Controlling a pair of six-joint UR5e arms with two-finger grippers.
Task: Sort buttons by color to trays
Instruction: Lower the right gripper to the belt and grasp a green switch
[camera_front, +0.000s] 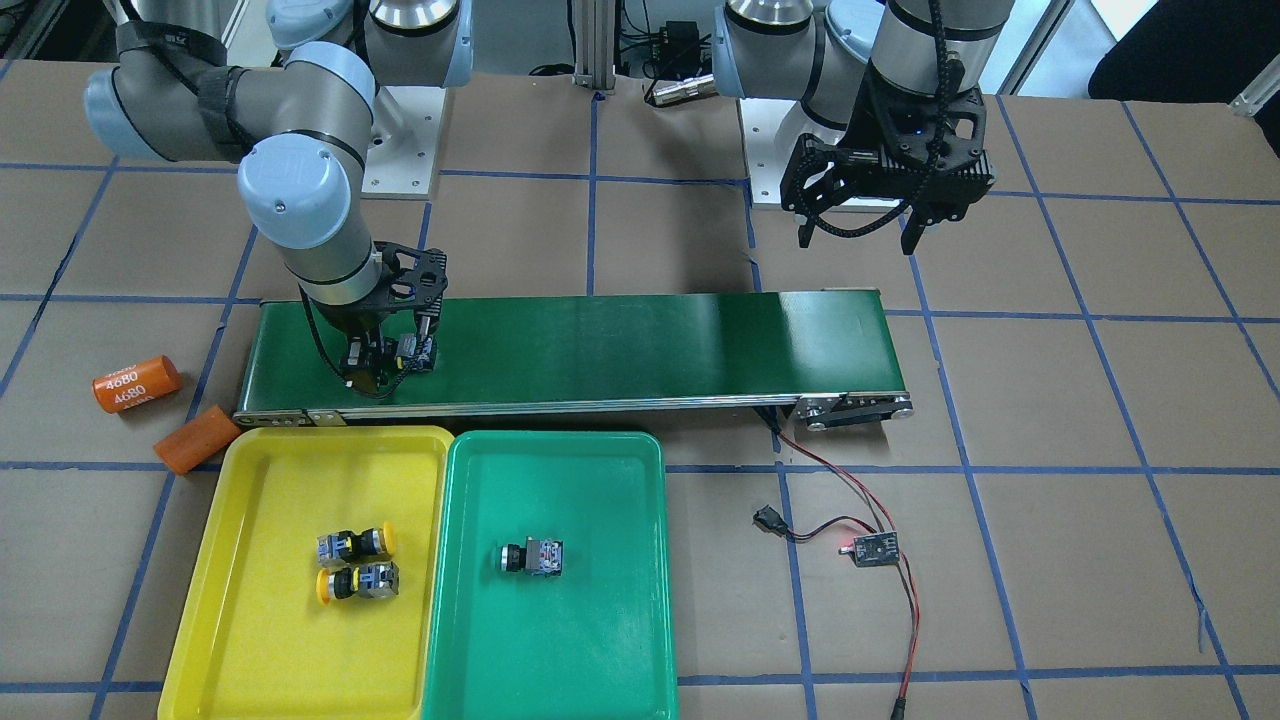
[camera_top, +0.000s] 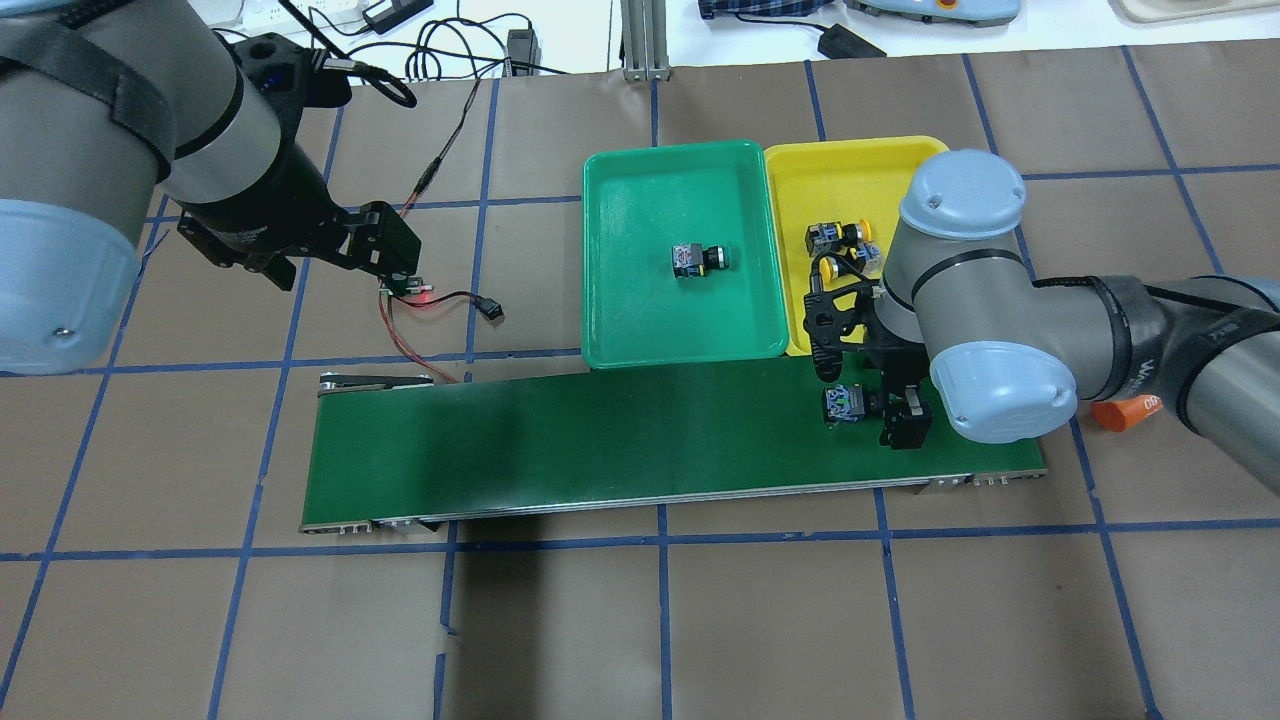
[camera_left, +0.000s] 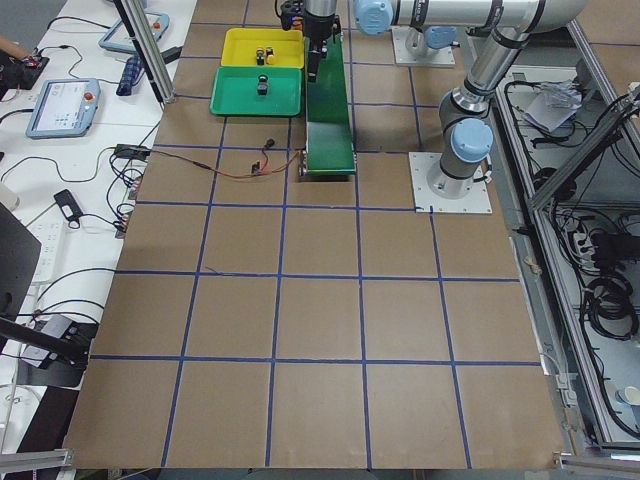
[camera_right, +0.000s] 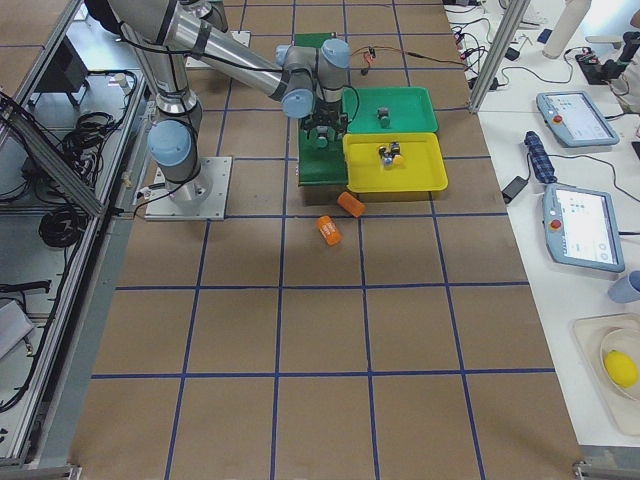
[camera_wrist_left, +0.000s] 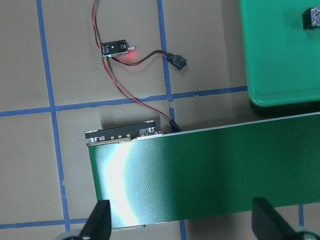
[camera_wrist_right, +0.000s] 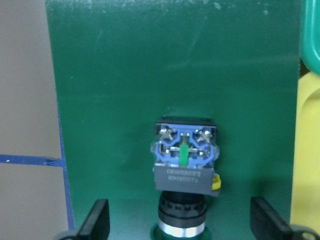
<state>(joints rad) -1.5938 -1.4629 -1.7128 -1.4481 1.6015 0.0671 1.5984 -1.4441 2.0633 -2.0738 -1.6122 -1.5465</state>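
The right claw (camera_wrist_right: 181, 222) is hovering wide open and empty, straddling the button (camera_wrist_right: 184, 160) on the belt (camera_wrist_right: 150, 60) for grasping; the green tray (camera_wrist_right: 312, 35) is waiting at two o'clock.

the front-facing camera looks steeply down across the tabletop (camera_front: 1050, 420) toward the robot; the overhead one faces it from behind the robot's shoulders. both share the conveyor belt (camera_front: 620, 345), yellow tray (camera_front: 250, 600) and green tray (camera_front: 600, 650). two end cameras sit high and far, looking lengthwise. the wrist cameras hang close over the belt.
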